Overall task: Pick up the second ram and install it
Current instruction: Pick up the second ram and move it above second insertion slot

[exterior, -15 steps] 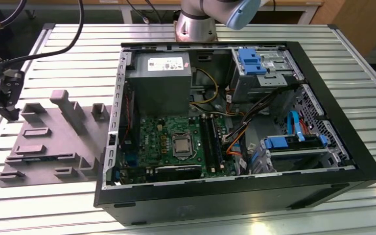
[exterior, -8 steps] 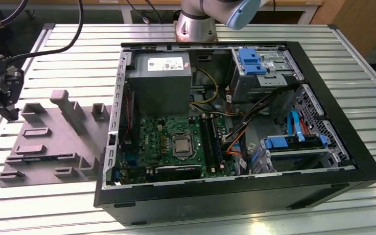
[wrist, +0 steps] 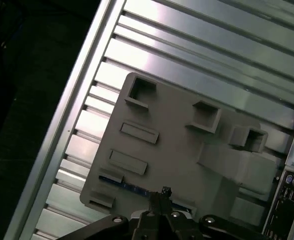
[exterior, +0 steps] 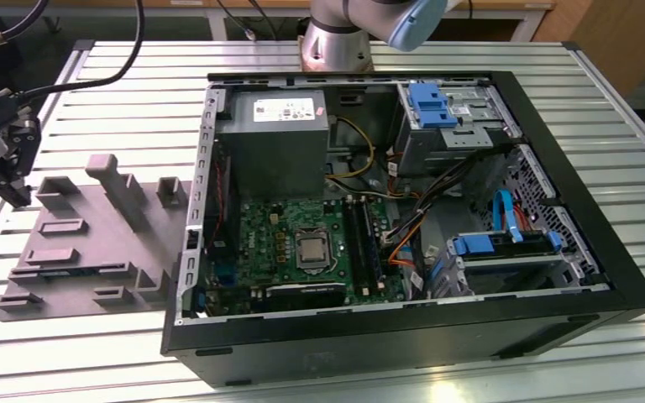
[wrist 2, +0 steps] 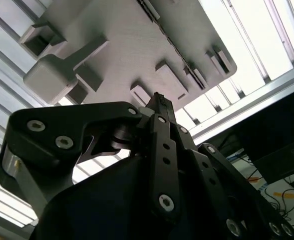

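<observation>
At the exterior view's far left, the black robot gripper (exterior: 17, 200) hangs over the slatted aluminium worktop (exterior: 110, 75). Its fingers (wrist 2: 159, 112) are drawn together to a single narrow tip in both wrist views. Under and just right of the fingers lies the flat grey plastic tray with raised blocks and pockets (exterior: 98, 252). The second ram (wrist: 122, 185), a long, thin, dark stick with a bluish edge, stands edgewise in a slot near one end of that tray. In the first wrist view one end of it lies just beside the fingertips, but they are well above it and do not touch it. Well to the right of the fingers, past the tray, the open black desktop computer case (exterior: 412, 336) lies on its side. Its green motherboard (exterior: 289, 227) faces up, with the long black memory slots (exterior: 362, 243) on the board's side away from the fingers.
</observation>
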Controlling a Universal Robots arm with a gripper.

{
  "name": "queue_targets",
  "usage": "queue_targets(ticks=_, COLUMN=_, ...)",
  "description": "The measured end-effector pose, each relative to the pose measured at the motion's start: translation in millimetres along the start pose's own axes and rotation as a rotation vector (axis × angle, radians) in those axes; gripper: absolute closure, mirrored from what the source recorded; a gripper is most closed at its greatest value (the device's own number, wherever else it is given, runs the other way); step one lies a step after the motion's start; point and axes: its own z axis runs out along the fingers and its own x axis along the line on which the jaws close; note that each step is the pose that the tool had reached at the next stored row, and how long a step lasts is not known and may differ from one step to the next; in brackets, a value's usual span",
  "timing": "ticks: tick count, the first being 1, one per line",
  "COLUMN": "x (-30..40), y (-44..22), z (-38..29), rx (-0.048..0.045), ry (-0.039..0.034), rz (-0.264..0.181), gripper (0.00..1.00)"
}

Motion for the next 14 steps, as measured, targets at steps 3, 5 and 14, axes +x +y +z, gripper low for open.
queue_targets(ticks=3, x=0.1, y=0.0, z=0.0, rx=-0.0008, ry=0.0012, rz=-0.029, gripper=0.89)
queue_targets(ticks=5, x=0.1, y=0.0, z=0.0, rx=-0.0013, ry=0.0020, rz=-0.047, gripper=0.89)
queue_targets(ticks=14, x=0.2, y=0.1, z=0.1, rx=-0.0036, ry=0.0057, rz=-0.130, gripper=0.89)
